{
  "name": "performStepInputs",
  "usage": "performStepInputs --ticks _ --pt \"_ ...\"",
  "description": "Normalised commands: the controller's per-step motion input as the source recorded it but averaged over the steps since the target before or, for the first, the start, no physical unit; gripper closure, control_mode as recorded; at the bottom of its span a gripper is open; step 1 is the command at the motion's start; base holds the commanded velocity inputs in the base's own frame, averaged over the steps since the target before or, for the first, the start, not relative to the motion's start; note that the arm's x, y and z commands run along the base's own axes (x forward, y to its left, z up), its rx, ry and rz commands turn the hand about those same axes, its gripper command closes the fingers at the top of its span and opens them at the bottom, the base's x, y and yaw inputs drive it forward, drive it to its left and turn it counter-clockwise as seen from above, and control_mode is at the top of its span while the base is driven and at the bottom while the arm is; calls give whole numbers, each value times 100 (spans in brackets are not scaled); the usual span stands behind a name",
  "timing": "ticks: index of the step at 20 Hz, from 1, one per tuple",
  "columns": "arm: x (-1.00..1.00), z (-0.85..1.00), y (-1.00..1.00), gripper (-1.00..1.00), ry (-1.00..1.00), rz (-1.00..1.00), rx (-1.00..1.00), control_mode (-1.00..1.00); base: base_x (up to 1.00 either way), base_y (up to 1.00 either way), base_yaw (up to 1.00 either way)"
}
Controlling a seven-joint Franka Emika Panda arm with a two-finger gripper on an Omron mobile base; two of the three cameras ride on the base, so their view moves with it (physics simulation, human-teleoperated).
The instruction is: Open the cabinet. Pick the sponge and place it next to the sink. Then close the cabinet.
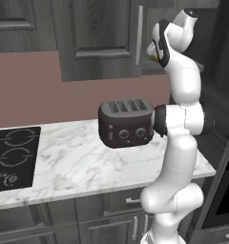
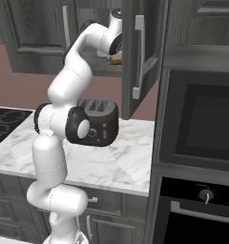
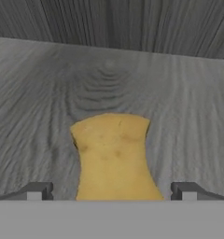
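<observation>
The claw point(image 3: 111, 189) gapes wide, its tips flanking the waisted yellow sponge point(image 3: 113, 156) at lower centre. Grained grey cabinet point(image 3: 179, 107) shelf spreads around.

My gripper point(image 3: 111, 192) looks down onto the grey wood-grain shelf point(image 3: 188, 116) inside the cabinet point(image 3: 132, 23). My two dark fingertips point(image 3: 33, 191) stand wide apart at the bottom, one on each side of the sponge point(image 3: 115, 156), with a clear gap between each tip and its flanks. The sponge is a yellowish block, pinched a little at its waist, lying flat on the shelf. Its near end runs under my hand; its far end stops well short of the shelf's back edge, where the cabinet's dark back wall rises.
</observation>
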Motion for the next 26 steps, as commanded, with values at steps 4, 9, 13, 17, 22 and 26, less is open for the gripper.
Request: performStepInputs --ticks 4,9,13,17,22,26 --pt "1 -32 0 -100 0 0 0 -100 0 0 0" --pt "1 -16 0 -100 0 0 0 -100 0 0 0" --pt "1 0 0 -100 0 0 0 -100 0 0 0" --pt "0 0 0 100 0 0 0 -100 0 0 0" --pt "0 0 0 100 0 0 0 -100 0 0 0" --pt "-42 0 0 100 0 0 0 -100 0 0 0"
